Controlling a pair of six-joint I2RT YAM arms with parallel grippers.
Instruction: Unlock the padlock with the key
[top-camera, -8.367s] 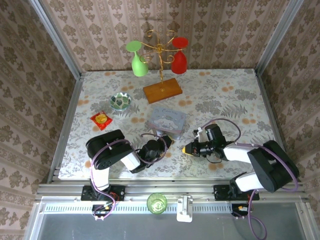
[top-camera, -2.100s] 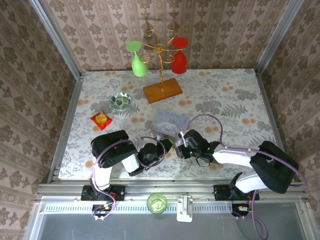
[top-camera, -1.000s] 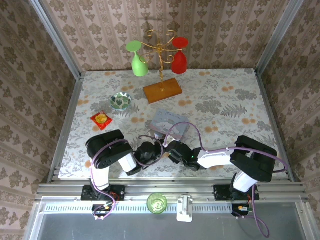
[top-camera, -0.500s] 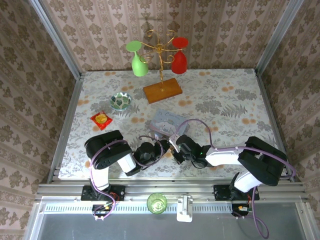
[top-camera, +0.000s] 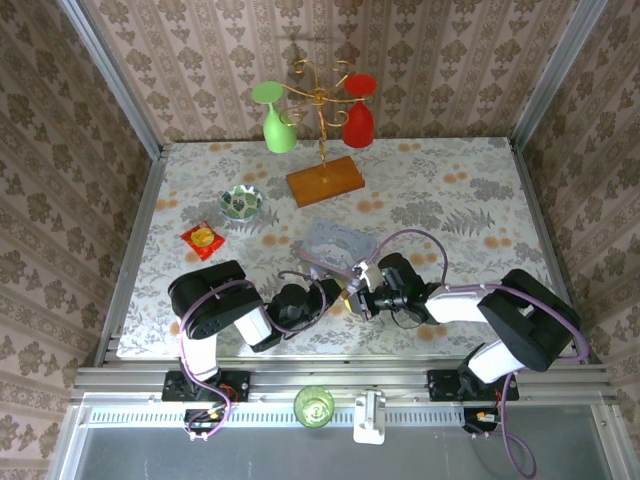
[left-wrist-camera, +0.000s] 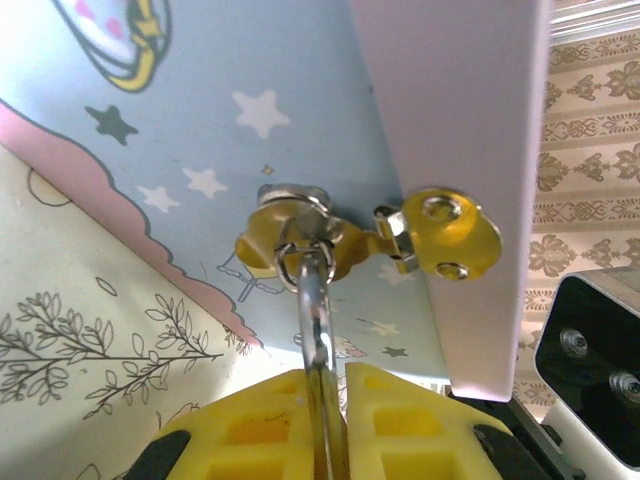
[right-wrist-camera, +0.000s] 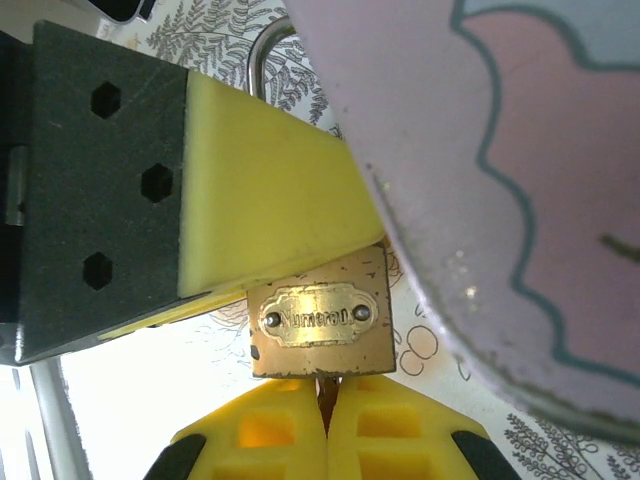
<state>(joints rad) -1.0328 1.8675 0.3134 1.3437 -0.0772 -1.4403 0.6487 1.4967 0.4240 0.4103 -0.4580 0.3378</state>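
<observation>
My right gripper (right-wrist-camera: 325, 400), pinching the key (right-wrist-camera: 322, 385), has it in the padlock's keyhole; turning looks next

Three walls papered in a dusty pink-brown damask stripe, the back wall (top-camera: 420, 60), the left wall (top-camera: 50, 200) and the right wall (top-camera: 600, 180), close in the worktop (top-camera: 470, 170), whose pale covering is printed with grey ferns and orange flowers. Bare aluminium posts (top-camera: 112, 75) rise at the two far corners, and an aluminium rail (top-camera: 400, 372) runs along the near edge, with a flat grey surface (top-camera: 130, 450) below it. The light is bright and even, the shadows soft
</observation>
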